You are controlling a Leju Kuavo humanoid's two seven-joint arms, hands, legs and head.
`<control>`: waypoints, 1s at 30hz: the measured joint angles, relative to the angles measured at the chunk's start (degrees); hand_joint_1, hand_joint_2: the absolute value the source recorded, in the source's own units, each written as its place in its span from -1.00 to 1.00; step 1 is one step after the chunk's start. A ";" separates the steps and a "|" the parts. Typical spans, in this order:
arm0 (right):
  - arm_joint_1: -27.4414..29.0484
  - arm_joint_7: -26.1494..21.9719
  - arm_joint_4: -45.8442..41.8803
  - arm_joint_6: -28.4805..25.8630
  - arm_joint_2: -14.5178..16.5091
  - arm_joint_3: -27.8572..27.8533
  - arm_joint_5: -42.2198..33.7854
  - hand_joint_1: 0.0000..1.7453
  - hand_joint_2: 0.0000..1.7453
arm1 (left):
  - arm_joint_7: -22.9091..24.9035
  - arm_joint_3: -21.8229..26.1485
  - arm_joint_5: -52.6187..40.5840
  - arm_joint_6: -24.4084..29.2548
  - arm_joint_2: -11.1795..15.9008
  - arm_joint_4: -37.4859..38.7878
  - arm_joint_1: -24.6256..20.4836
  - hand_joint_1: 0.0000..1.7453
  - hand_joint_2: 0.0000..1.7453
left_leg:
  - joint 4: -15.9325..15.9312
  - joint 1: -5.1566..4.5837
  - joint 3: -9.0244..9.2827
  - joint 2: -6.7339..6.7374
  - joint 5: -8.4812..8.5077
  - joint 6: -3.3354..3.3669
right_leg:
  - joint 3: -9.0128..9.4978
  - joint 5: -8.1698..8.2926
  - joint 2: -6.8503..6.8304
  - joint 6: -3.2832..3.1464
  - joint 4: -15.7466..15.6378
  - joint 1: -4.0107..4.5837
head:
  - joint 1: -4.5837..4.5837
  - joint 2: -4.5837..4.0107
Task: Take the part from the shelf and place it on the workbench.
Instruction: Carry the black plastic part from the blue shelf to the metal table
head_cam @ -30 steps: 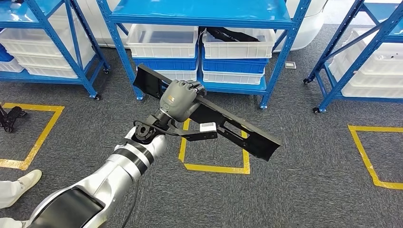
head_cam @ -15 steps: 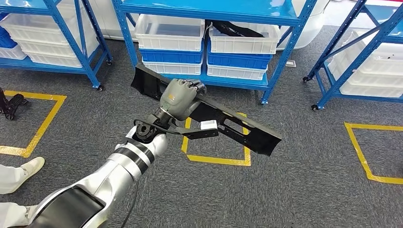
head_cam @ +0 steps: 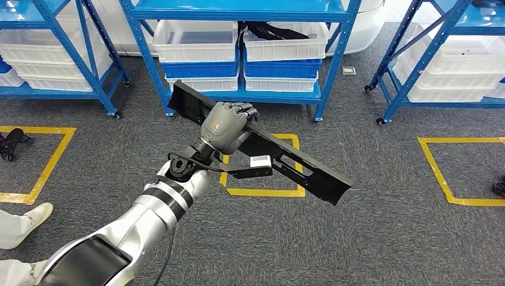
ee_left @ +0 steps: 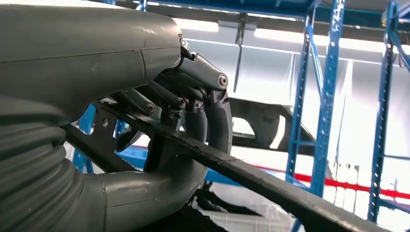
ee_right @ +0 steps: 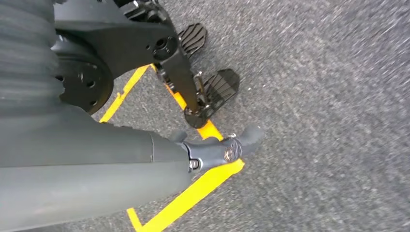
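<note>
With the left hand (head_cam: 225,124) gripping the long black part (head_cam: 286,159) clear of the blue shelf (head_cam: 238,12), carrying is underway; reaching the unseen workbench likely comes next.

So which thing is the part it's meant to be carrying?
Start at the blue shelf with the white bins, then look down to the silver arm reaching over the grey carpet. Its left hand grips the part: a long, flat black panel with cut-out slots, held slanting in the air.
</note>
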 joint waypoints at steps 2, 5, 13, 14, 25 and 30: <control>0.21 -0.02 -0.01 0.03 0.07 0.00 0.01 -1.00 1.00 | -0.21 0.13 -0.33 0.00 0.04 -0.03 0.39 1.00 1.00 | -3.67 0.19 3.30 -0.32 2.04 -0.08 | -0.40 0.30 1.05 0.26 0.17 -0.10 | -0.02 0.00; 0.16 -0.11 -0.02 0.05 0.20 0.00 0.10 -1.00 1.00 | -0.55 0.52 -0.67 0.00 0.04 -0.30 0.51 1.00 1.00 | -13.66 0.50 9.95 -3.36 4.28 0.16 | -1.01 0.62 2.53 0.86 0.51 -0.30 | 0.00 0.00; 0.16 -0.46 0.00 -0.19 0.11 0.00 0.28 -1.00 1.00 | -1.08 1.78 -1.23 0.00 -0.17 -0.92 0.47 1.00 1.00 | -16.03 0.35 10.04 0.23 5.07 2.93 | -8.04 -3.10 -0.89 2.24 10.79 -0.09 | 0.30 0.00; 0.15 -0.49 0.00 -0.22 0.07 0.00 0.25 -1.00 1.00 | -1.13 1.92 -1.30 0.00 -0.16 -0.92 0.58 1.00 1.00 | -16.03 0.30 9.91 1.01 5.09 2.95 | -9.89 -4.29 -1.40 2.30 14.51 -0.10 | 0.32 0.00; -0.12 -1.66 -0.07 -0.10 -0.62 -0.21 0.02 -1.00 1.00 | -3.12 3.53 -3.07 0.00 -0.46 -2.52 0.78 1.00 1.00 | -15.13 -0.22 9.82 5.98 4.04 0.80 | -2.57 1.68 -4.41 2.21 0.31 -0.09 | -0.09 0.00; -0.45 -1.70 -0.07 -0.57 -0.70 -0.20 0.50 -1.00 1.00 | -4.73 6.55 -5.30 0.00 -0.31 -5.40 2.18 1.00 1.00 | 0.33 0.07 3.04 -0.21 -3.74 0.46 | -2.62 2.01 -0.44 0.78 0.25 -0.22 | -0.48 0.00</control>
